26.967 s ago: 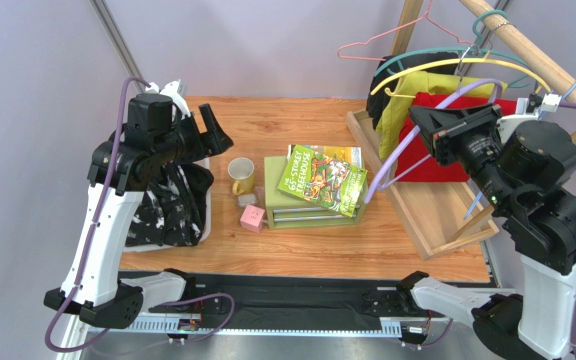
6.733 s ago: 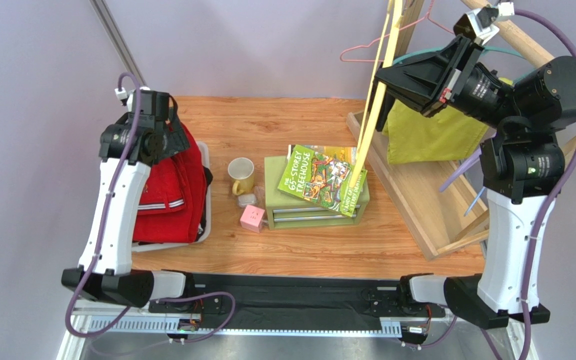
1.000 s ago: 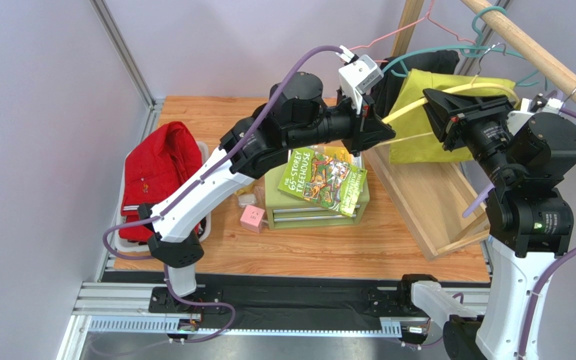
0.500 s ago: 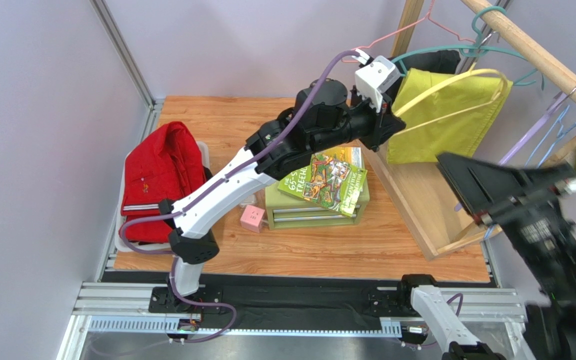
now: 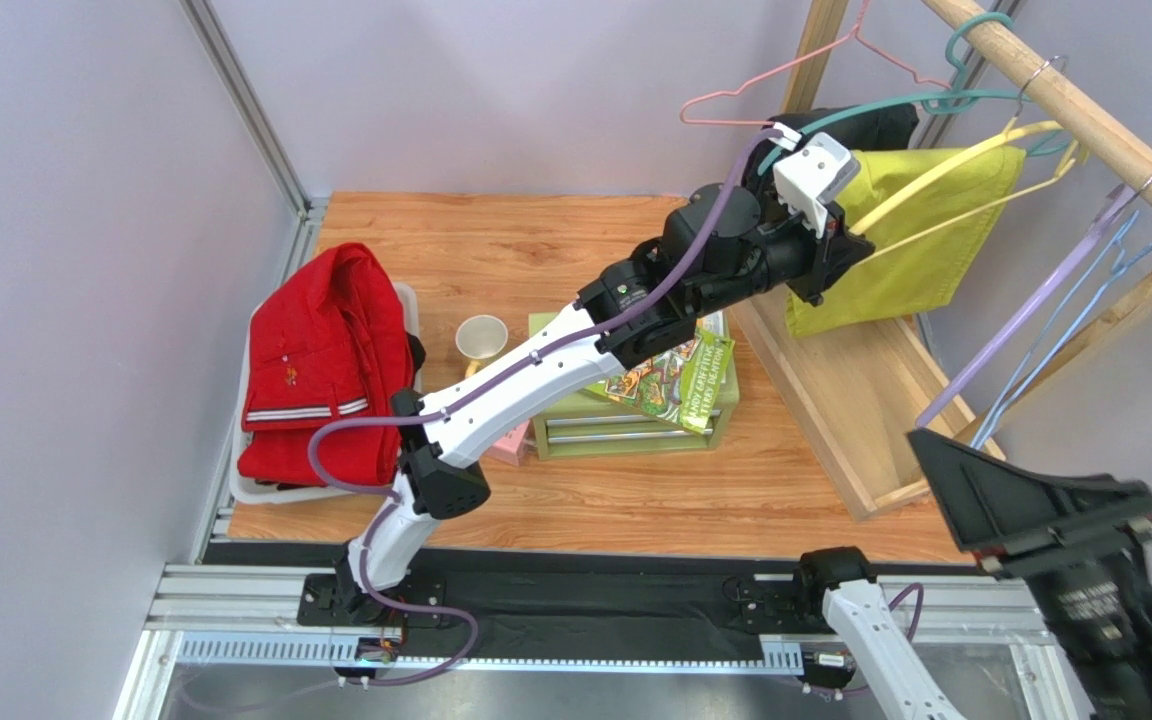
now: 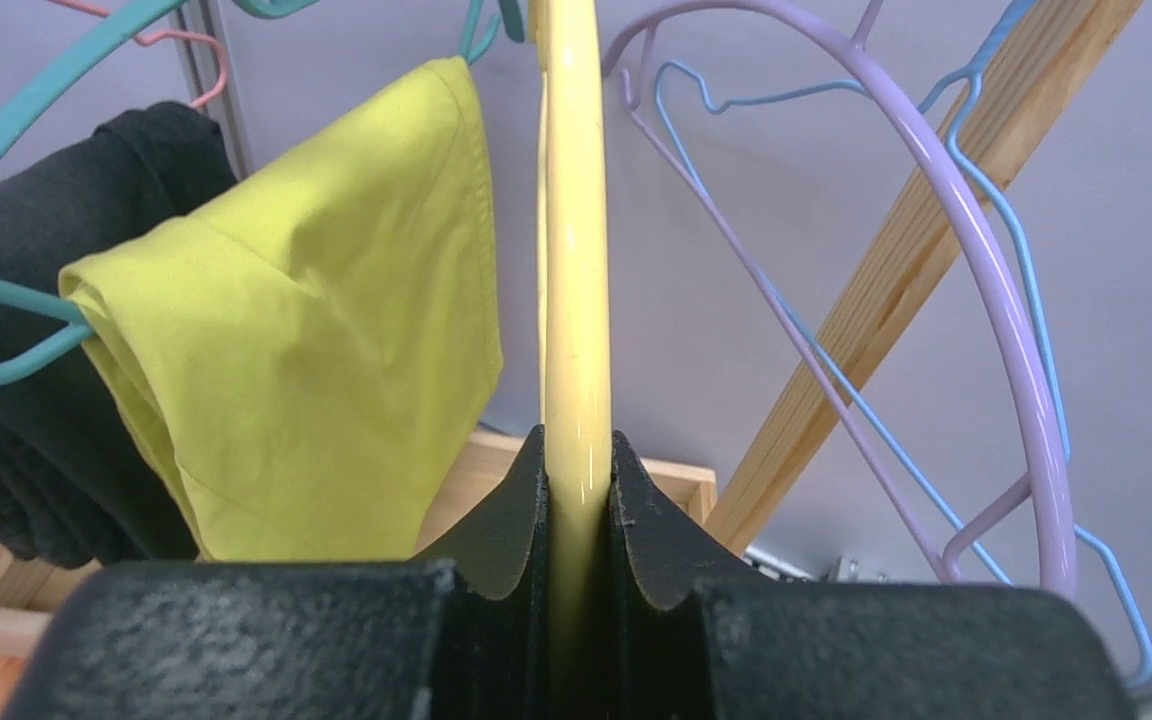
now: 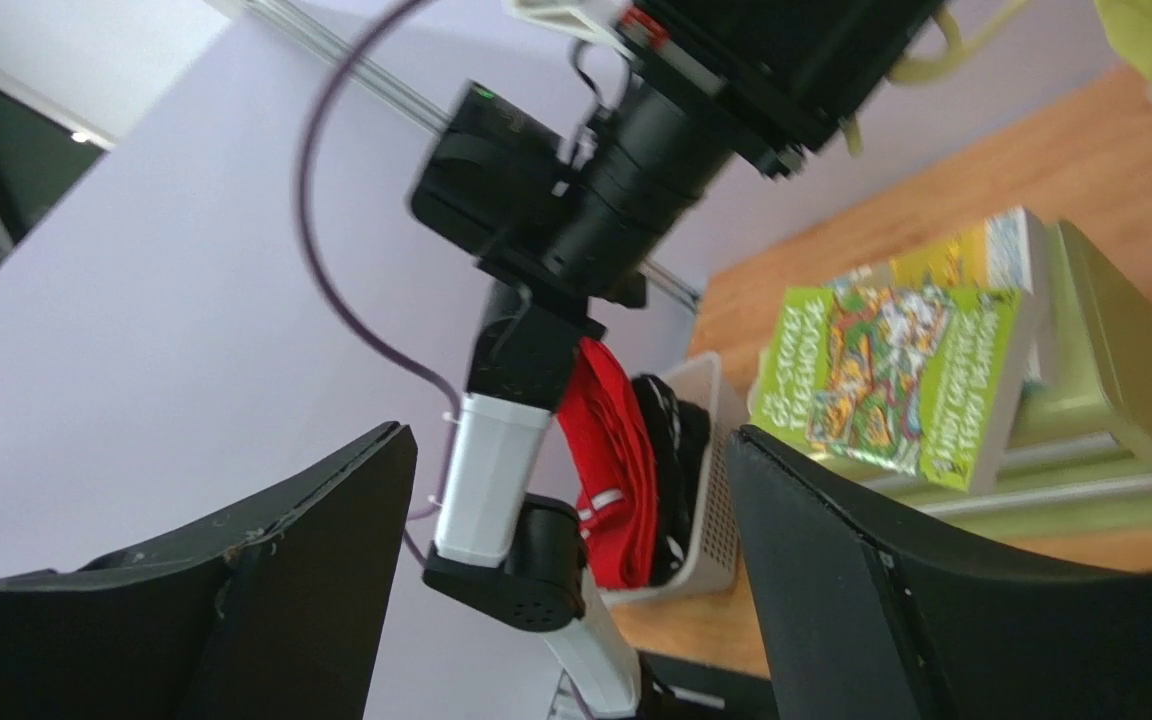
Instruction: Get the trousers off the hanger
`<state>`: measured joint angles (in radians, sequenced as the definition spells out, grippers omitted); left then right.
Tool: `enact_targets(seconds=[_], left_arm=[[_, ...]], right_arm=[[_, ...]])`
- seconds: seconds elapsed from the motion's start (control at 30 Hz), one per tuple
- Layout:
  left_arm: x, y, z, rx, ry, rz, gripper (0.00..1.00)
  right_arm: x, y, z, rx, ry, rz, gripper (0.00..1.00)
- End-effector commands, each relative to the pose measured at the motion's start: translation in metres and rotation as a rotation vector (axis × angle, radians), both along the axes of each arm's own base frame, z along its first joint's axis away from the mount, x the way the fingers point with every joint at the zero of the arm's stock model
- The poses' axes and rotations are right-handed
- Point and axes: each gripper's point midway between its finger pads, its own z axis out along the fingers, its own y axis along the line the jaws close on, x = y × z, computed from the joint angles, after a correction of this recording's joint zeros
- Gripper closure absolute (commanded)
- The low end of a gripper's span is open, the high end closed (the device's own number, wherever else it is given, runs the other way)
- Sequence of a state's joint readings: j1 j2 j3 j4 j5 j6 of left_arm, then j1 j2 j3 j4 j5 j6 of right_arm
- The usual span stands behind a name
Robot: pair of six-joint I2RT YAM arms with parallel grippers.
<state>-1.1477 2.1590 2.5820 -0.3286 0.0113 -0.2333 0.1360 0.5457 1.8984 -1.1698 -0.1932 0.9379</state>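
My left gripper (image 5: 835, 248) reaches far right and is shut on the yellow hanger (image 6: 572, 270), whose bar runs up between the jaws. Yellow-green trousers (image 5: 913, 225) drape over a teal hanger, left of the bar (image 6: 312, 345) in the left wrist view. Dark trousers (image 6: 26, 405) hang on a pink hanger behind them. Red trousers (image 5: 319, 360) lie on the white basket (image 7: 695, 495) at the left, over black cloth (image 7: 672, 450). My right gripper (image 7: 575, 600) is open and holds nothing, low at the near right (image 5: 973, 495).
A wooden rod (image 5: 1078, 113) carries empty purple (image 6: 988, 255) and blue (image 6: 898, 435) hangers above a wooden frame (image 5: 868, 405). Mid-table stand a green box with a book (image 5: 642, 375), a mug (image 5: 480, 338) and a pink cube (image 5: 507, 438).
My right gripper let go of the yellow hanger, opened and drew back to the near right. My left arm carried the empty hanger rightward toward the rod.
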Motion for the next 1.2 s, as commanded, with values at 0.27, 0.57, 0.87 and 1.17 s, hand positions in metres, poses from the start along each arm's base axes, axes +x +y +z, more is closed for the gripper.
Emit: enact_targets(seconds=[0.27, 0.57, 0.87, 1.17], left_arm=[[-0.021, -0.006, 0.061, -0.221, -0.078, -0.015, 1.00], [-0.041, -0.022, 0.025, -0.111, -0.038, -0.061, 1.00], [-0.046, -0.029, -0.001, -0.044, 0.011, -0.091, 1.00], [-0.041, -0.033, -0.022, 0.000, 0.044, -0.075, 1.00]], right_arm=[[-0.005, -0.006, -0.003, 0.010, 0.072, 0.009, 0.20], [0.005, -0.036, 0.019, 0.063, 0.046, -0.078, 0.21], [0.022, -0.046, 0.015, 0.076, 0.096, -0.072, 0.24], [0.040, -0.042, 0.021, 0.056, 0.087, -0.059, 0.24]])
